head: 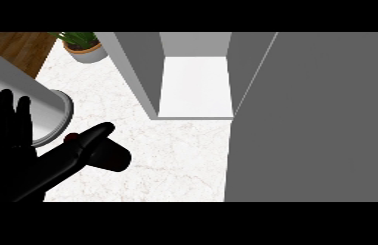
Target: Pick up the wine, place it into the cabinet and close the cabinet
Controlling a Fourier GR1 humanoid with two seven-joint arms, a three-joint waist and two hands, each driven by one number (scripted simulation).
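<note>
The wine bottle (114,158) is a dark, reddish shape on the white counter at the lower left, with a small red part of it showing at the upper left of my thumb. My left hand (18,144) is raised at the left edge, fingers straight up, and its thumb (88,141) stretches across in front of the bottle and hides its middle. I cannot tell whether the hand touches the bottle. The cabinet (196,86) stands open at the top centre, showing a bare white shelf. Its grey door (303,119) fills the right side. My right hand does not show.
A potted plant (81,45) stands at the counter's far left corner. A round grey-rimmed white vessel (55,116) sits at the left, partly behind my left hand. White marbled counter (177,159) lies between the bottle and the open door.
</note>
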